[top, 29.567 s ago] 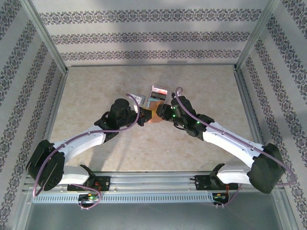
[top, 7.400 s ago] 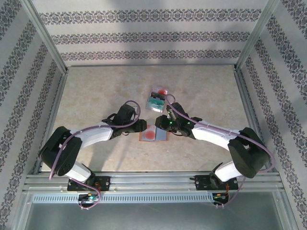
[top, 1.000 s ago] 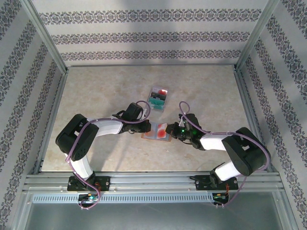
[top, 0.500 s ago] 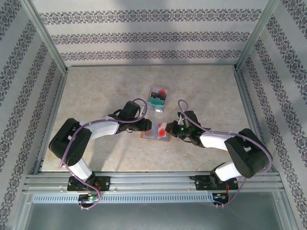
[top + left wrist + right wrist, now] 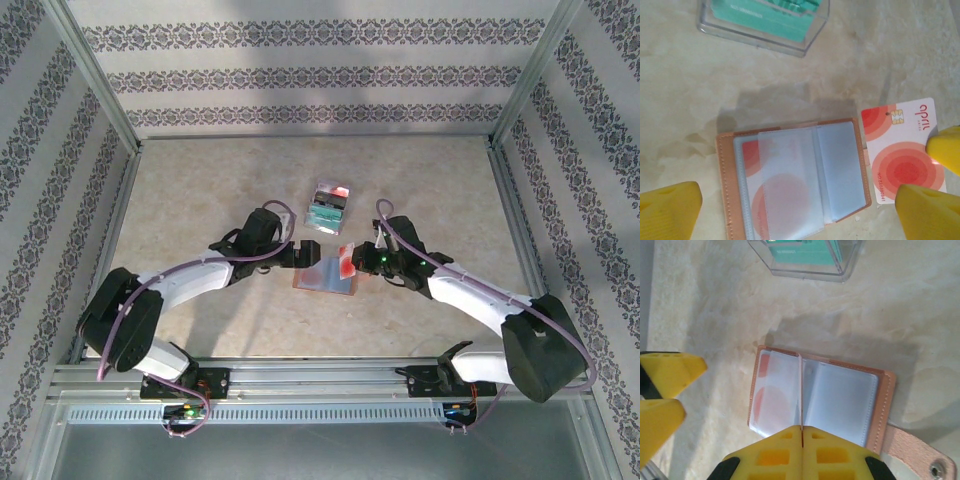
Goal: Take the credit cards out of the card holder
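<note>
Between the two hands in the overhead view, the small brown leather-like bifold card holder (image 5: 316, 280) lies open on the marble-patterned bench (image 5: 200, 190). The left hand (image 5: 303, 254) hovers at one end of it, holding nothing. The right hand (image 5: 363, 262) is closed on a white card with red circles (image 5: 346, 258), raised on edge just ahead of its fingers. Beyond both hands stands a clear plastic box (image 5: 327, 207) with teal cards (image 5: 324, 213) inside.

In the left wrist view, the left hand (image 5: 797, 192) is spread wide and empty, with the card holder directly beneath it. The white card is seen outside the holder, close to one yellow finger. A second red-circled card (image 5: 767, 200) sits in a blue-grey pocket, and the other pocket looks empty.

In the right wrist view, the right hand (image 5: 802, 432) is pinched shut on the white card, seen edge-on above the holder. One card is judged out. At least one is left to be drawn. Whether more are hidden cannot be told.
</note>
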Action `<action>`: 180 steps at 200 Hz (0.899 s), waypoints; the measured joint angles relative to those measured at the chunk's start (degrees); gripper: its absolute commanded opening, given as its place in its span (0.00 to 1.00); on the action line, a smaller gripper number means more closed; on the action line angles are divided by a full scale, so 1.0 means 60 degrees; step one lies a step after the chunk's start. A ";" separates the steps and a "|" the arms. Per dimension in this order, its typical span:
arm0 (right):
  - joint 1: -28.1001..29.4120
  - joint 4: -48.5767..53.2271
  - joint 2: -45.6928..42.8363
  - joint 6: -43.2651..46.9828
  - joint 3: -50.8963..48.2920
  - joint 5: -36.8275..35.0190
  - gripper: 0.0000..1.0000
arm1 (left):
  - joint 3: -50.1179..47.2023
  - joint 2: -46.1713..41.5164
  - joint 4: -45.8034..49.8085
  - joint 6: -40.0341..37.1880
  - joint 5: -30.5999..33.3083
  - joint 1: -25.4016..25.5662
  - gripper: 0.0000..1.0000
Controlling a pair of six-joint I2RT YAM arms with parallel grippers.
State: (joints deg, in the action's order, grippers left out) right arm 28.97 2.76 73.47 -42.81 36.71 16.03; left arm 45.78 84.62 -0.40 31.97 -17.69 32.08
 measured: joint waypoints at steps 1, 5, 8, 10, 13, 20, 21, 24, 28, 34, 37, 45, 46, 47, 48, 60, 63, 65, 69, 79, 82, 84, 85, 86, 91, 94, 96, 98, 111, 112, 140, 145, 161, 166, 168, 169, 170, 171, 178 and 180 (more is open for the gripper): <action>0.0000 0.0022 0.0000 0.0011 0.0007 -0.0004 0.00 | -0.0004 -0.0011 0.0000 0.0000 0.0018 0.0000 0.99; 0.0000 0.0146 -0.0011 0.0102 0.0062 -0.0036 0.00 | -0.0033 -0.0091 0.0000 0.0000 0.0076 -0.0036 0.99; 0.0000 0.0229 -0.0011 0.0153 0.0098 -0.0055 0.00 | -0.0047 -0.0138 0.0004 0.0000 0.0120 -0.0051 0.99; 0.0000 0.0295 -0.0018 0.0197 0.0127 -0.0073 0.00 | -0.0062 -0.0178 0.0004 0.0000 0.0157 -0.0062 0.99; 0.0000 0.0390 -0.0022 0.0240 0.0168 -0.0102 0.00 | -0.0080 -0.0226 0.0000 0.0000 0.0219 -0.0076 0.99; 0.0000 0.0608 -0.0036 0.0386 0.0270 -0.0146 0.00 | -0.0124 -0.0357 0.0000 -0.0004 0.0335 -0.0124 0.99; 0.0000 0.0627 -0.0036 0.0397 0.0280 -0.0149 0.00 | -0.0131 -0.0372 0.0000 -0.0004 0.0342 -0.0124 0.99; 0.0000 0.0721 -0.0040 0.0459 0.0331 -0.0175 0.00 | -0.0160 -0.0444 -0.0004 -0.0004 0.0423 -0.0149 0.99; 0.0000 0.0838 -0.0044 0.0521 0.0404 -0.0204 0.00 | -0.0189 -0.0510 -0.0004 0.0000 0.0503 -0.0168 0.99; 0.0000 0.1013 -0.0044 0.0641 0.0517 -0.0240 0.00 | -0.0262 -0.0637 -0.0011 -0.0004 0.0616 -0.0197 0.99; 0.0000 0.1093 -0.0044 0.0710 0.0583 -0.0262 0.00 | -0.0302 -0.0707 -0.0018 0.0000 0.0688 -0.0222 0.99; 0.0000 0.1315 -0.0044 0.0863 0.0769 -0.0291 0.00 | -0.0419 -0.0867 -0.0044 0.0000 0.0820 -0.0259 0.99; 0.0000 0.1355 -0.0044 0.0889 0.0805 -0.0299 0.00 | -0.0441 -0.0892 -0.0055 0.0000 0.0841 -0.0266 0.99; 0.0000 0.1381 -0.0044 0.0896 0.0823 -0.0306 0.00 | -0.0455 -0.0903 -0.0062 0.0000 0.0856 -0.0273 0.99; 0.0000 0.1413 -0.0044 0.0922 0.0863 -0.0317 0.00 | -0.0466 -0.0918 -0.0066 0.0000 0.0867 -0.0280 0.99; 0.0000 0.1705 -0.0033 0.1147 0.1202 -0.0375 0.00 | -0.0674 -0.1158 -0.0117 0.0004 0.1049 -0.0364 0.99; 0.0000 0.1770 -0.0025 0.1224 0.1293 -0.0390 0.00 | -0.0718 -0.1213 -0.0124 0.0007 0.1082 -0.0386 0.99; 0.0000 0.1818 -0.0018 0.1260 0.1366 -0.0404 0.00 | -0.0747 -0.1242 -0.0142 0.0015 0.1118 -0.0408 0.99; 0.0000 0.1920 0.0004 0.1359 0.1512 -0.0430 0.00 | -0.0794 -0.1297 -0.0168 0.0022 0.1162 -0.0437 0.99; 0.0000 0.2113 0.0076 0.1548 0.1843 -0.0477 0.00 | -0.0903 -0.1424 -0.0251 0.0033 0.1260 -0.0535 0.99; 0.0000 0.2164 0.0102 0.1625 0.1945 -0.0503 0.00 | -0.0933 -0.1457 -0.0277 0.0033 0.1282 -0.0565 0.99; 0.0000 0.2215 0.0127 0.1683 0.2029 -0.0510 0.00 | -0.0947 -0.1475 -0.0288 0.0033 0.1293 -0.0576 0.99; 0.0000 0.2233 0.0146 0.1708 0.2076 -0.0521 0.00 | -0.0958 -0.1490 -0.0291 0.0033 0.1311 -0.0594 0.99; 0.0000 0.2240 0.0153 0.1708 0.2102 -0.0521 0.00 | -0.0962 -0.1497 -0.0299 0.0033 0.1322 -0.0601 0.99; 0.0000 0.2346 0.0215 0.1843 0.2284 -0.0535 0.00 | -0.0987 -0.1545 -0.0302 0.0033 0.1337 -0.0652 0.99; 0.0000 0.2401 0.0251 0.1898 0.2401 -0.0539 0.00 | -0.0994 -0.1566 -0.0306 0.0036 0.1355 -0.0685 0.99; 0.0000 0.2444 0.0288 0.1960 0.2484 -0.0550 0.00 | -0.1002 -0.1581 -0.0310 0.0036 0.1366 -0.0696 0.99; 0.0000 0.2470 0.0313 0.1993 0.2543 -0.0550 0.00 | -0.1005 -0.1588 -0.0324 0.0036 0.1388 -0.0710 0.99; 0.0000 0.2743 0.0557 0.2353 0.3075 -0.0576 0.00 | -0.1035 -0.1636 -0.0404 0.0036 0.1439 -0.0812 0.99; 0.0000 0.2750 0.0572 0.2371 0.3104 -0.0579 0.00 | -0.1038 -0.1636 -0.0412 0.0036 0.1446 -0.0820 0.99; 0.0000 0.3355 0.1184 0.3228 0.4364 -0.0692 0.00 | -0.1093 -0.1639 -0.0535 0.0036 0.1461 -0.0984 0.99; 0.0000 0.3468 0.1304 0.3439 0.4612 -0.0721 0.00 | -0.1104 -0.1639 -0.0546 0.0036 0.1464 -0.0994 0.99; 0.0000 0.3723 0.1647 0.3982 0.5322 -0.0787 0.00 | -0.1111 -0.1639 -0.0627 0.0036 0.1461 -0.1064 0.99; -0.0015 0.3792 0.1752 0.4204 0.5537 -0.0816 0.00 | -0.1111 -0.1639 -0.0663 0.0036 0.1461 -0.1100 0.99; -0.0022 0.3803 0.1792 0.4248 0.5625 -0.0816 0.00 | -0.1111 -0.1639 -0.0678 0.0036 0.1453 -0.1107 0.99; -0.0022 0.3814 0.1807 0.4284 0.5657 -0.0820 0.00 | -0.1111 -0.1639 -0.0681 0.0036 0.1457 -0.1111 0.99; -0.0025 0.3840 0.1847 0.4360 0.5719 -0.0820 0.00 | -0.1111 -0.1639 -0.0692 0.0036 0.1461 -0.1118 0.99; -0.0029 0.3843 0.1861 0.4401 0.5748 -0.0823 0.00 | -0.1111 -0.1639 -0.0696 0.0036 0.1457 -0.1118 0.99; -0.0062 0.3938 0.2033 0.4677 0.6065 -0.0841 0.00 | -0.1111 -0.1639 -0.0743 0.0036 0.1457 -0.1158 0.99; -0.0066 0.3963 0.2080 0.4721 0.6167 -0.0849 0.00 | -0.1111 -0.1639 -0.0758 0.0036 0.1446 -0.1169 0.99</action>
State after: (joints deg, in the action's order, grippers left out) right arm 28.58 26.55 85.95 -14.48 73.71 10.94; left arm 39.11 74.78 -4.95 32.18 -9.02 25.06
